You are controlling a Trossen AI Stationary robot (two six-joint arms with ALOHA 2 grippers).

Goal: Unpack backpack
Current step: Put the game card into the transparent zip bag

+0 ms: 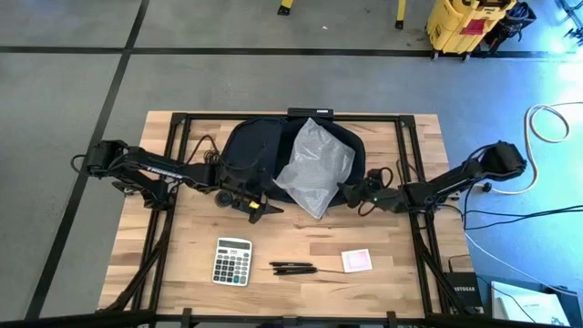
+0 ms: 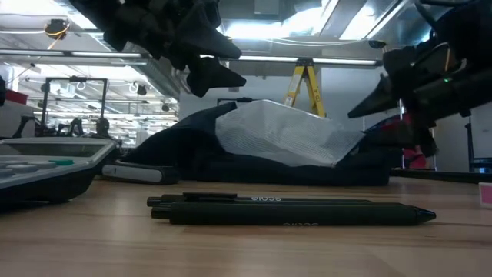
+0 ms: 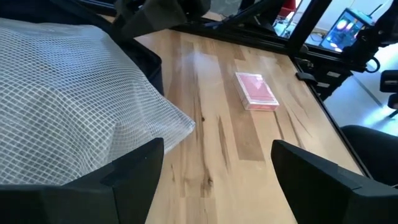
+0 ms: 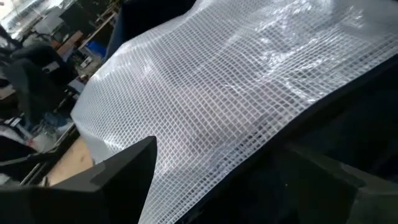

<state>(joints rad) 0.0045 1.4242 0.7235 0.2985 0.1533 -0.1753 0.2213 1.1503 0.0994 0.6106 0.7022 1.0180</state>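
left gripper (image 1: 258, 208): i see fingers spread wide, empty, above the wooden table (image 1: 182, 273) beside the gridded clear plastic bag (image 1: 314, 164) | right gripper (image 1: 351, 193): wide apart, gripping nothing, at the bag's other edge | dark navy soft fabric backpack (image 1: 250, 150): flat at table's far middle, under the bag

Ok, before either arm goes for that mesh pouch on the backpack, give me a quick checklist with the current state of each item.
1. Left tool open: ok.
2. Right tool open: ok.
3. Both tools empty: ok.
4. Mesh pouch exposed on top of the backpack: ok.
5. Pouch fully out of the backpack: cannot tell.
6. Calculator, pens and pink card pack lying apart from the pouch: ok.
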